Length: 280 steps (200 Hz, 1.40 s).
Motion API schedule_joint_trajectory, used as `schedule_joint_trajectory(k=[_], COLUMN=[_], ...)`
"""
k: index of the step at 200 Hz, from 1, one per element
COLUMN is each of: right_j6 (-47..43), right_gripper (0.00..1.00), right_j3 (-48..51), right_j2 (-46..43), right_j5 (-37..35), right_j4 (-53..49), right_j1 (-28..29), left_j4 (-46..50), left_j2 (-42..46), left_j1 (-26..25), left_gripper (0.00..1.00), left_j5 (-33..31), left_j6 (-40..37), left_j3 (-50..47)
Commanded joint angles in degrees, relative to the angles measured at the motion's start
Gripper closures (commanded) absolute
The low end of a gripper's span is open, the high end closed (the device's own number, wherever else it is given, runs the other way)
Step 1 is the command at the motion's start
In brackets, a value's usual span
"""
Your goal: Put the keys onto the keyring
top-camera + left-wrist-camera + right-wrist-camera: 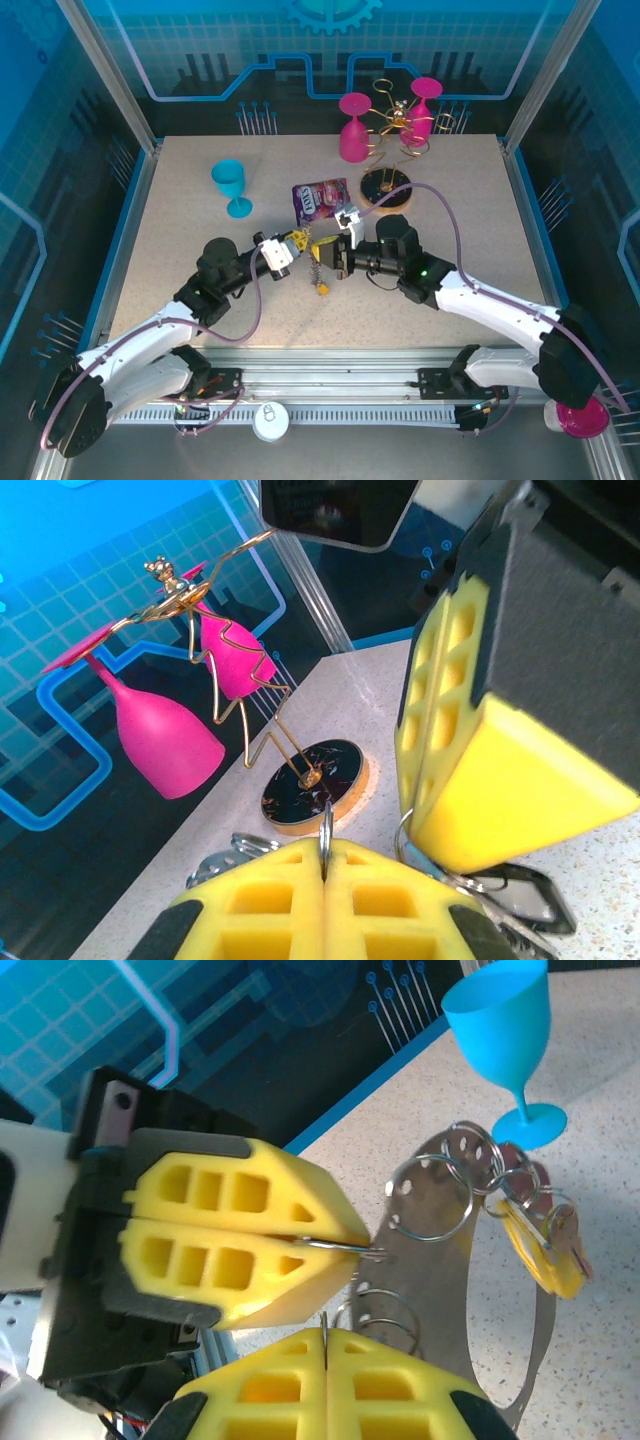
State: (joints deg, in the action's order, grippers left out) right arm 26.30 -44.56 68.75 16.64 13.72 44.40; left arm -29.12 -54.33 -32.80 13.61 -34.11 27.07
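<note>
At centre, left pincer (299, 243), right pincer (327, 254) clamp keyring (326, 828).

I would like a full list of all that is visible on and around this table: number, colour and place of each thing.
Beige speckled table: one, beige, under everything.
Blue plastic goblet: one, blue, upright, far left.
Pink plastic goblets: two, pink, bowl-down at the rack, far edge.
Gold wire glass rack: one, gold, on a round wooden base with a black top.
Purple snack packet: one, purple, flat, just beyond the claws.
Small metal keys: a bunch, exact count unclear, grey with a yellow tag, under the claws.
Thin grey metal wire keyring: one, grey, pinched between both claws.
Left claw: one, yellow pads, shut on the keyring.
Right claw: one, yellow pads, shut on the keyring.
</note>
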Motion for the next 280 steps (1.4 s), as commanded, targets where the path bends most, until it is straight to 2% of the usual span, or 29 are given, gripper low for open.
schedule_joint_trajectory(k=[1,45,115,152,188,232,280], right_j6=[-11.63,-27.41,-47.42,-49.99,-49.68,-45.68,-44.18], right_gripper=[1.0,1.0,1.0,1.0,1.0,1.0,1.0], right_j3=[-0.96,-4.39,-9.92,-10.21,-7.25,-6.16,-6.16], right_j2=[-3.58,-5.12,-2.37,-0.15,-0.93,-0.75,0.75], right_j5=[2.39,5.36,3.92,6.13,1.31,6.0,7.86], right_j4=[-3.68,-12.49,-18.88,-20.32,-18.65,-13.75,-10.38], right_j1=[-1.45,-3.42,-5.91,-5.91,-6.3,-6.16,-4.55], left_j4=[-3.66,-2.42,-5.75,-10.15,-14.8,-15.25,-14.14], left_j2=[1.75,1.61,-1.8,-3.7,-3.86,-3.64,-3.51], left_j1=[-0.35,-0.42,-0.42,-0.43,-0.4,-0.4,-0.5], left_gripper=[1.0,1.0,1.0,1.0,1.0,1.0,1.0], left_j5=[3.46,6.15,8.45,8.49,7.19,7.83,8.47], left_j6=[3.15,6.66,9.5,8.93,6.67,4.76,3.97], left_j3=[-0.27,0.49,0.45,-0.94,-3.06,-3.64,-3.47])
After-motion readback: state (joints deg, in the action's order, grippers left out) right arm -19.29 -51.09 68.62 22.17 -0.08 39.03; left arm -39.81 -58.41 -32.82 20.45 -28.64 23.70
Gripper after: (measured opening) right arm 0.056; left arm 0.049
